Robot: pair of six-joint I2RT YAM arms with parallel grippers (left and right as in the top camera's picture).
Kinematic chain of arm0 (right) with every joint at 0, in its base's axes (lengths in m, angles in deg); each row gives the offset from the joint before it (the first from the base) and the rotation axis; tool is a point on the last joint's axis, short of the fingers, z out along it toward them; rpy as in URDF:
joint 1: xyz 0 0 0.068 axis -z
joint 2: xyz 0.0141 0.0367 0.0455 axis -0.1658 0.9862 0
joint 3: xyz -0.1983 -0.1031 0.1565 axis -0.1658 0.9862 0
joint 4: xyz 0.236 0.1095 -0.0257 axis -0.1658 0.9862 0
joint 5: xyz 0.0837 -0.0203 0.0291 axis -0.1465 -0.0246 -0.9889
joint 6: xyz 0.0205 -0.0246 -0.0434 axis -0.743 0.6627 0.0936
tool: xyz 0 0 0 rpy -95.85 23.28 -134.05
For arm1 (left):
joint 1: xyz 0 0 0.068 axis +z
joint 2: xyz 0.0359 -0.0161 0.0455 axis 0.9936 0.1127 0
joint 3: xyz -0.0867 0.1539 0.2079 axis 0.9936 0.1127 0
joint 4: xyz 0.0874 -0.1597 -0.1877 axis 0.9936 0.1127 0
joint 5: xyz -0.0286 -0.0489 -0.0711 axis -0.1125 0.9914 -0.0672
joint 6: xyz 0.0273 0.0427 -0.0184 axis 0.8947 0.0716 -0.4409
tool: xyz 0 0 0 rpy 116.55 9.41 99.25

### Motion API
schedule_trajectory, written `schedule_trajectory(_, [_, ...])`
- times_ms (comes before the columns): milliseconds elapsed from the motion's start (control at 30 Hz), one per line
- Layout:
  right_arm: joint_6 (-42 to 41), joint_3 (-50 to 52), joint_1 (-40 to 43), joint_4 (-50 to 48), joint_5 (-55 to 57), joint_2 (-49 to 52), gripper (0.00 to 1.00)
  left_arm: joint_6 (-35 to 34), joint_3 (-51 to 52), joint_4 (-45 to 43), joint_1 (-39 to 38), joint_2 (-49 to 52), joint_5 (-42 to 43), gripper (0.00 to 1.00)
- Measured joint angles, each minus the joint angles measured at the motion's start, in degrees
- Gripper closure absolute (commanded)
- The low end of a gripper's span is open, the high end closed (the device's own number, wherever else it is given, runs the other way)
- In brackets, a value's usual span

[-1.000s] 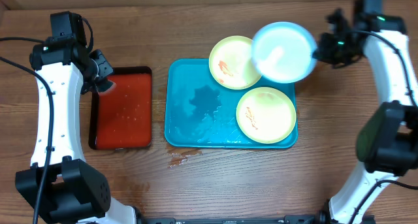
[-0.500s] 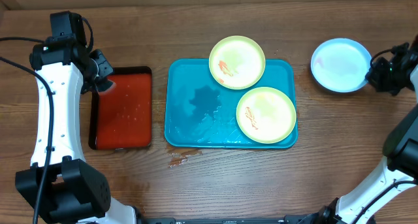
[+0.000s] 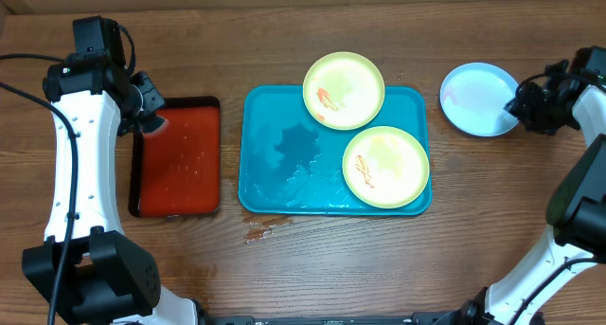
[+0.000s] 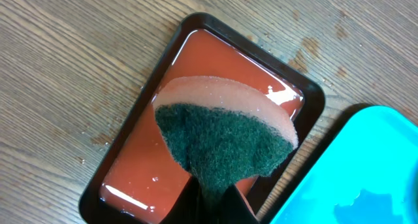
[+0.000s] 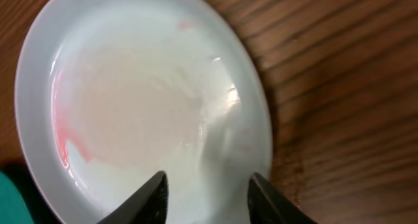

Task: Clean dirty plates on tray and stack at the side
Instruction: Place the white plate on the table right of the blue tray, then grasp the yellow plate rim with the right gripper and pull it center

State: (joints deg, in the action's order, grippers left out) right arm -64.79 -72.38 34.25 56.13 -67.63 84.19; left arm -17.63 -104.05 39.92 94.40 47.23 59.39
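Note:
The turquoise tray (image 3: 284, 154) lies mid-table with watery streaks on it. One yellow-green plate (image 3: 344, 90) overlaps its back rim, and another (image 3: 385, 167) sits in its front right corner; both carry orange smears. A pale blue-white plate (image 3: 478, 98) lies flat on the wood to the right of the tray, a faint pink trace on it (image 5: 144, 100). At that plate's right edge my right gripper (image 3: 524, 107) is open, its fingers (image 5: 208, 191) spread just above the rim. My left gripper (image 3: 151, 117) hovers over the red tray, shut on a green-and-pink sponge (image 4: 222, 142).
The red tray (image 3: 175, 159) with a black rim holds reddish liquid, left of the turquoise tray. Small orange spills (image 3: 258, 232) mark the wood in front of the turquoise tray.
My right arm carried the blue-white plate from above the tray's back right corner out to the right. It set the plate on the wood and opened its jaws. The left arm stayed still.

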Motion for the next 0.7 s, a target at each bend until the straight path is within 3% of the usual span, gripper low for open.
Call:
schedule_trajectory(200, [1.6, -4.7, -3.7, 3.3, -8.6, 0.2, 0.41, 0.0, 0.0, -0.5, 0.0, 0.0, 0.7, 0.96])
schedule_trajectory(367, [5.5, -9.6, -12.8, -0.3, -11.5, 0.2, 0.29, 0.0, 0.0, -0.5, 0.0, 0.0, 0.8, 0.96])
schedule_trajectory(467, [8.8, -9.9, -20.1, -3.6, -8.6, 0.2, 0.24, 0.0, 0.0, -0.5, 0.0, 0.0, 0.9, 0.96])
schedule_trajectory(700, [17.6, -10.0, -33.9, -8.7, 5.5, 2.3, 0.25, 0.0, 0.0, -0.5, 0.0, 0.0, 1.0, 0.96])
